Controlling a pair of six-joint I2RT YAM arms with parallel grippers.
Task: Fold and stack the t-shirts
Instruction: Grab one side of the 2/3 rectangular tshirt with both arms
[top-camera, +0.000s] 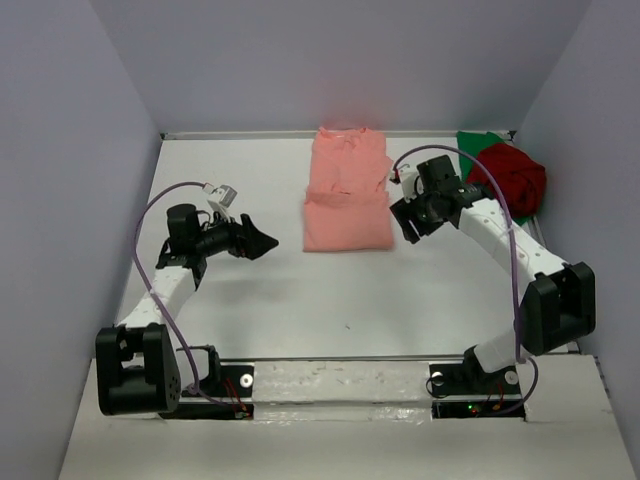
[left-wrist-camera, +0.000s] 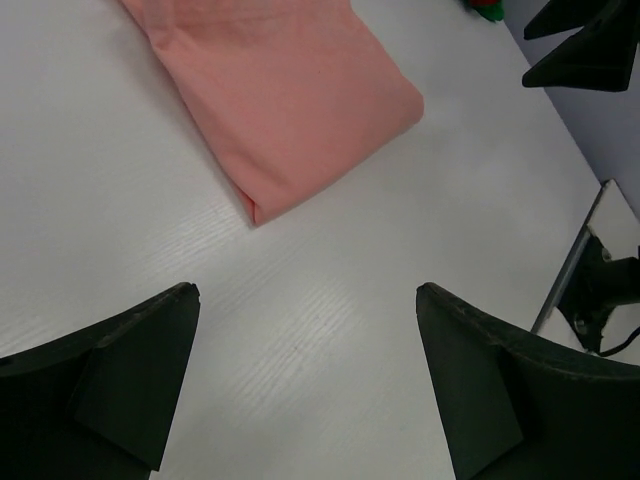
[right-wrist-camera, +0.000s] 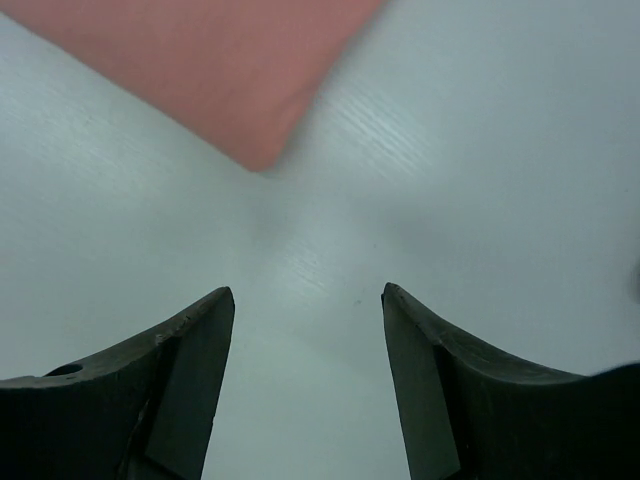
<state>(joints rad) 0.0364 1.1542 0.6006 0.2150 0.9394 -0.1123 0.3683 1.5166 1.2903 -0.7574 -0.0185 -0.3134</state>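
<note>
Overhead, the pink shirt (top-camera: 347, 195) lies folded at the far middle of the table (top-camera: 300, 300), and the red shirt (top-camera: 510, 178) sits bunched against the green shirt (top-camera: 478, 142) in the far right corner, which the right wrist view misses. The wrist views show both hands spread and empty: the left gripper (left-wrist-camera: 307, 300) faces the pink fold, the right gripper (right-wrist-camera: 307, 295) hangs just off its corner.

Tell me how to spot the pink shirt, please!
Start at the white table and look to the middle of its far edge, by the back wall. The salmon-pink t-shirt lies there, folded flat. The dark red t-shirt and green t-shirt sit heaped together in the far right corner, so it is the only pale, tidy one.
</note>
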